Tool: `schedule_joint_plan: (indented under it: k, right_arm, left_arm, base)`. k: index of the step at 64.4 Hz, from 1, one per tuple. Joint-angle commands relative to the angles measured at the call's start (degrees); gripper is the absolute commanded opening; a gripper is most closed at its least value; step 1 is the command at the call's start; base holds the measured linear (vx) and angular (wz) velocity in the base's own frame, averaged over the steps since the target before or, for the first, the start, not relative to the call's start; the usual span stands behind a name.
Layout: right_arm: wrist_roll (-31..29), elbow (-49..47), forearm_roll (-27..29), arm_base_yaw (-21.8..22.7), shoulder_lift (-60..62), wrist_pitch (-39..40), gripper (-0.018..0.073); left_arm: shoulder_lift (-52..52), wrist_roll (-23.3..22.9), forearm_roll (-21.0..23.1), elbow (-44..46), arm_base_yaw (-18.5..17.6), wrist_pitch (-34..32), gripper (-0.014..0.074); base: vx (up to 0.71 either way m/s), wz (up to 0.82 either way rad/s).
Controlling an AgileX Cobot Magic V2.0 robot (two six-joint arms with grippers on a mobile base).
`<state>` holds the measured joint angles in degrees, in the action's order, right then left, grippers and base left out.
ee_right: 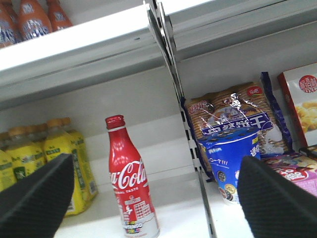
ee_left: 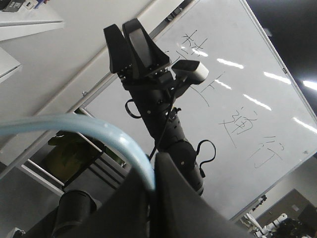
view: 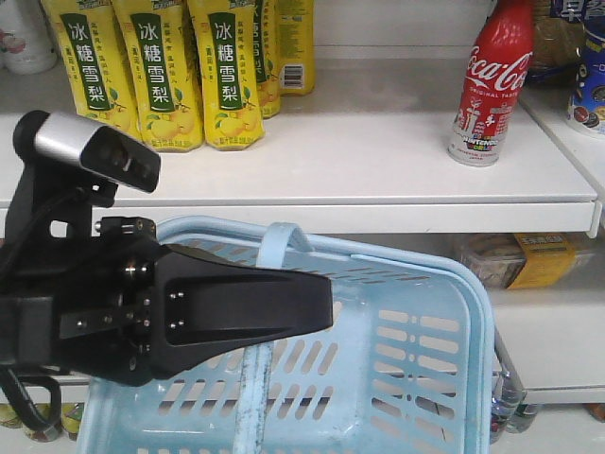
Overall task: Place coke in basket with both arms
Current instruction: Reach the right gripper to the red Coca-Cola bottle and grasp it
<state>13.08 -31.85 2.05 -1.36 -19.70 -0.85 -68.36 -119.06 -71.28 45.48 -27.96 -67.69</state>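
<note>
step: reach for coke | coke (view: 492, 80) upright on shelf (view: 378, 161), far right, well apart from basket (view: 454, 284) | left gripper (view: 284, 307) jaws clenched on handle (view: 279, 241) | right gripper (ee_right: 156, 166) jaws spread, empty, facing coke | next: likely advance right, close on bottle body

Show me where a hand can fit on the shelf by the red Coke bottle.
The shelf is bare between the yellow bottles and the coke, and in front of both. Right of the coke it is crowded: a blue cup and biscuits.
</note>
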Motion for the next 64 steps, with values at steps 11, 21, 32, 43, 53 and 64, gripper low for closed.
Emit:
schedule_joint_plan:
  k: [11,21,32,43,53,64]
  right_arm:
    - [-1.17,-11.12,-4.45,0.04,-12.44,2.17,0.054]
    - [-1.39,-17.13,-5.57,0.04,-18.35,-0.86,0.0526]
    - [-5.59,-23.17,-5.23,-1.32,-25.08,-5.01,0.0526]
    - [-15.35,-28.57,-5.48,-11.92,-31.17,-8.61,0.0526]
    - [-14.63,-30.04,-3.8,-15.47,-33.13,-8.39,0.0526]
    - [-13.86,-29.83,-4.22,-15.26,-35.35,-2.81,0.0526]
  left_arm:
    - [1.35,0.08,4.81,1.99,-0.17,-6.61,-0.0006]
    - [1.35,0.08,4.81,1.99,-0.17,-6.61,-0.0006]
    - [1.35,0.08,4.81,1.99,-0.17,-6.61,-0.0006]
    - [1.35,0.08,4.81,1.99,-0.17,-6.61,-0.0006]
    - [1.35,0.08,4.81,1.99,-0.17,-6.61,-0.0006]
    - [1.35,0.08,4.82,1.99,-0.17,-6.61,-0.0006]
  base:
    - [0.0,0.0]
    - [0.0,0.0]
    - [0.0,0.0]
    - [0.0,0.0]
    - [0.0,0.0]
    - [0.0,0.0]
